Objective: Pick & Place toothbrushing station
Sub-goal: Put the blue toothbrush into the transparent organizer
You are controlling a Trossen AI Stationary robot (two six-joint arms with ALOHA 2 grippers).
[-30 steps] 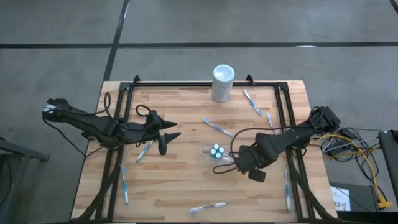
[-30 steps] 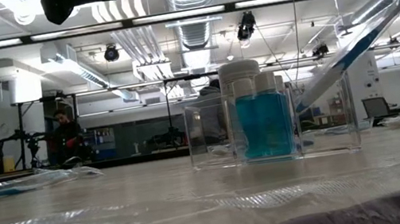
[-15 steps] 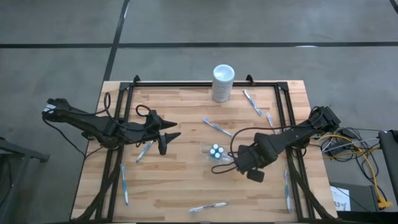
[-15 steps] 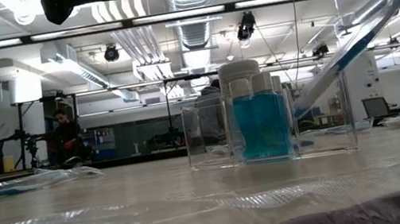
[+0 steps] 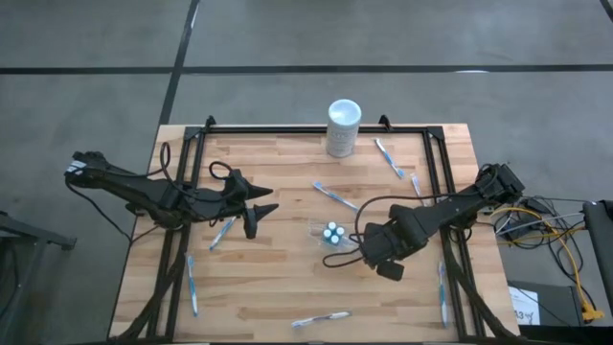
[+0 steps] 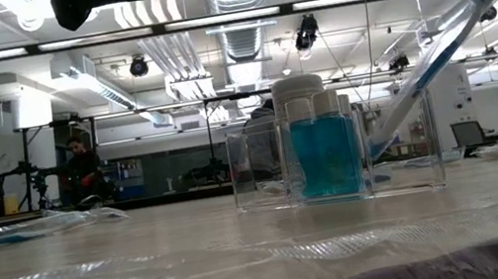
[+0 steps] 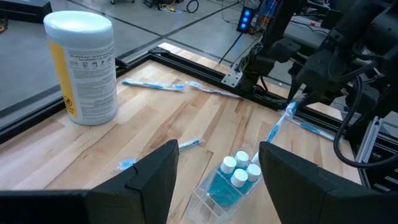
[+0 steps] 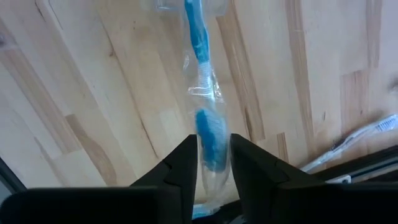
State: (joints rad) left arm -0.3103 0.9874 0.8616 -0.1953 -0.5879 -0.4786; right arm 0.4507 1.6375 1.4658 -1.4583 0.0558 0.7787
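1. We see the right end effector (image 5: 375, 261) right of centre in the high view, just beside the clear plastic cup (image 5: 330, 235).
2. Its fingers (image 8: 245, 165) flank a wrapped toothbrush (image 8: 205, 118); we cannot tell whether they grip it or stand loose.
3. In the low view, that toothbrush leans tilted with its lower end in the cup, beside the teal-and-white tubes (image 6: 326, 147).
4. The left end effector (image 5: 261, 216) waits left of centre over the desk (image 5: 287, 287), fingers spread wide, holding nothing.
5. A white cylinder (image 5: 343, 127) stands at the desk's upper edge.
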